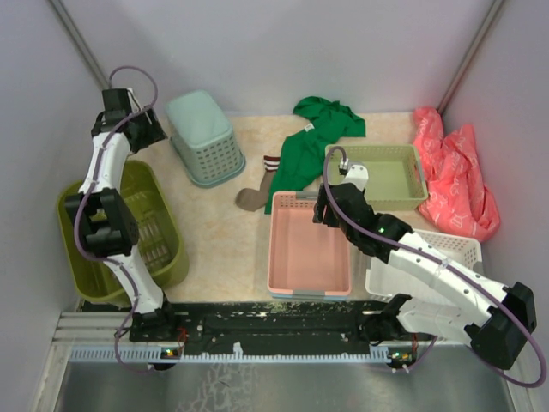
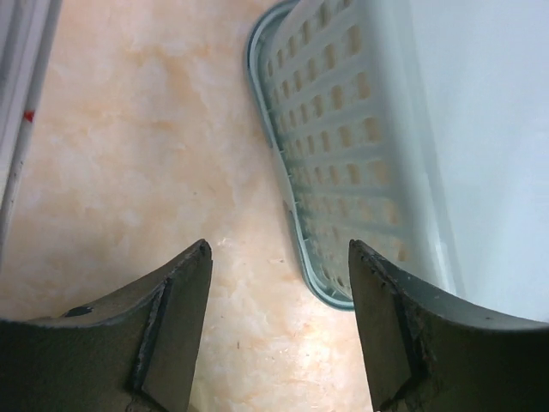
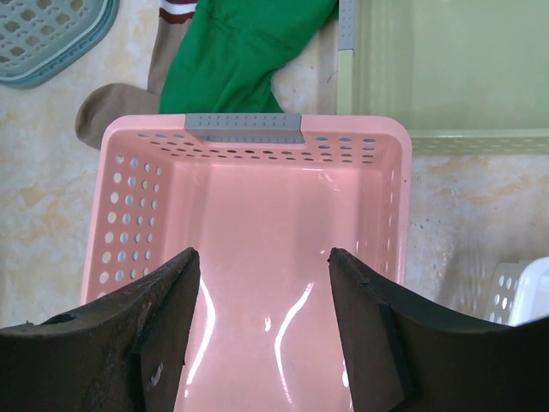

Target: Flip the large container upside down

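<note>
The large container, a deep olive-green slotted basket (image 1: 161, 230), stands open side up at the table's left edge, partly hidden under my left arm. My left gripper (image 1: 153, 130) is beyond it at the far left, open and empty, well above the tabletop beside the teal basket (image 1: 204, 137). In the left wrist view the gripper (image 2: 279, 253) has its jaws wide apart, with the teal basket's rim (image 2: 330, 172) to the right. My right gripper (image 1: 326, 209) is open and empty over the pink tray (image 1: 276, 257). The right wrist view shows the gripper (image 3: 262, 257) above the tray (image 3: 120, 215).
The teal grid-holed basket lies upside down. A green shirt (image 1: 313, 142) and a brown sock (image 1: 256, 196) lie mid-table. A shallow light-green tray (image 1: 390, 176), a white basket (image 1: 450, 249) and a red cloth (image 1: 450, 172) are at the right. Walls enclose the table.
</note>
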